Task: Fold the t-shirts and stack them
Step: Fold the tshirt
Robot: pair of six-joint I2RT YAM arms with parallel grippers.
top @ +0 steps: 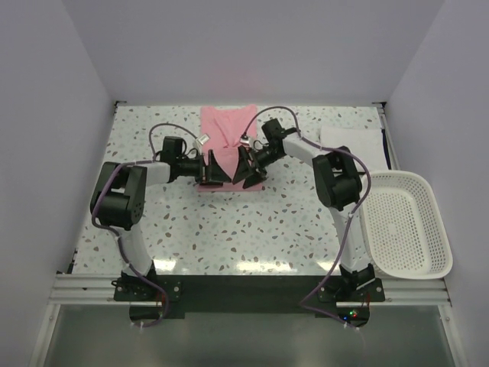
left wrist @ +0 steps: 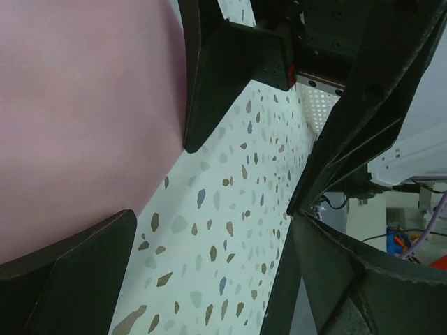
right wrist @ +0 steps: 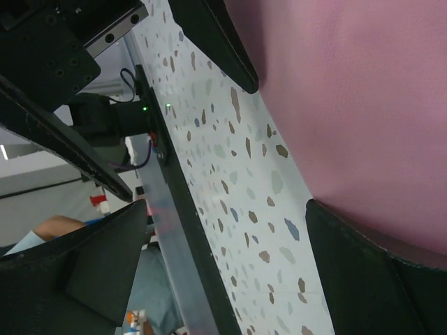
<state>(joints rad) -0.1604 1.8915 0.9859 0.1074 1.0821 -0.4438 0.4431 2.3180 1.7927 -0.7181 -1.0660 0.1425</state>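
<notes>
The pale pink t-shirt (top: pixel 228 128) lies flat at the middle back of the speckled table, its near hem at about mid-table. My left gripper (top: pixel 215 170) and right gripper (top: pixel 248 170) hang open, side by side, low over that near hem, facing each other. In the left wrist view the pink cloth (left wrist: pixel 84 118) fills the left; the left gripper (left wrist: pixel 216 269) is open and empty, one finger over the cloth edge. In the right wrist view the pink cloth (right wrist: pixel 349 105) fills the right; the right gripper (right wrist: pixel 227 269) is open and empty. The white folded t-shirt (top: pixel 353 141) lies at the back right.
A white perforated basket (top: pixel 405 222) stands at the table's right edge, and also shows in the left wrist view (left wrist: pixel 318 108). The metal rail (right wrist: pixel 174 230) runs along the table's near edge. White walls enclose the back and sides.
</notes>
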